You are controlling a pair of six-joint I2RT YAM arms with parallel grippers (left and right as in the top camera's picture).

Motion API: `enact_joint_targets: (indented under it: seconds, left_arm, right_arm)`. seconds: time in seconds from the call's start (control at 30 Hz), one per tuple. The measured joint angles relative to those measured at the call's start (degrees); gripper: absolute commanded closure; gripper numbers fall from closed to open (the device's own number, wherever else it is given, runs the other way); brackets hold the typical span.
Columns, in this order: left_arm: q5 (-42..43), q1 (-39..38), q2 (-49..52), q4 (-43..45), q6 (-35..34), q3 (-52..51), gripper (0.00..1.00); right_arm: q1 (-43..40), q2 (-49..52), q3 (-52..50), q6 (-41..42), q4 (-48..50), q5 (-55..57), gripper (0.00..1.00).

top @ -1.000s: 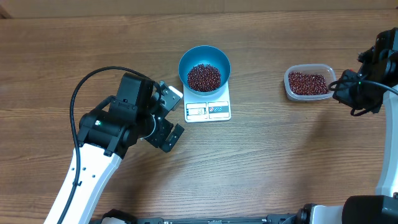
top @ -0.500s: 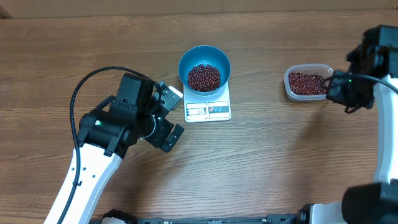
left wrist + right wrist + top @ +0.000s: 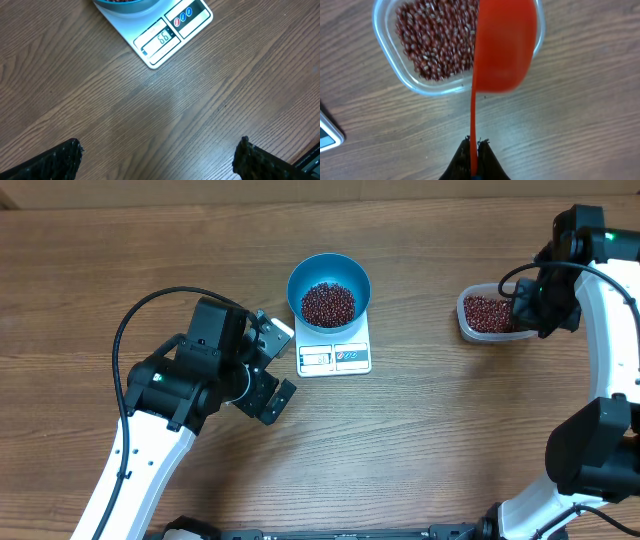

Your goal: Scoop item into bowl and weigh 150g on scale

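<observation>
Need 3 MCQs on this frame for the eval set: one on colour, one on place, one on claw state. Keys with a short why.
1. What colour is the plastic scoop over the clear rounded plastic tub? A orange-red; B green; C white.
2. Where does the round deep blue bowl of small red-brown beans stand? A in the tub; B on the flat white square scale; C under the scoop.
3. How is the right claw? A open and empty; B shut on the bowl's rim; C shut on the scoop's handle.

Key: 1 A, the right wrist view shows its orange-red cup and handle. 2 B, the overhead view shows the bowl on the scale's platform, behind the display. 3 C, the jaws pinch the end of the thin handle.
</observation>
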Motion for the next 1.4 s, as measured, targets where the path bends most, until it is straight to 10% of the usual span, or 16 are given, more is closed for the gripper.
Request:
enact_joint_targets:
  seconds: [1.4]
  left_arm:
    - [0.00,0.00,0.00,0.00,0.00,0.00,0.00]
  right_arm:
    - [-0.11,13.53,0.61,-8.72,3.67,-5.97,0.96]
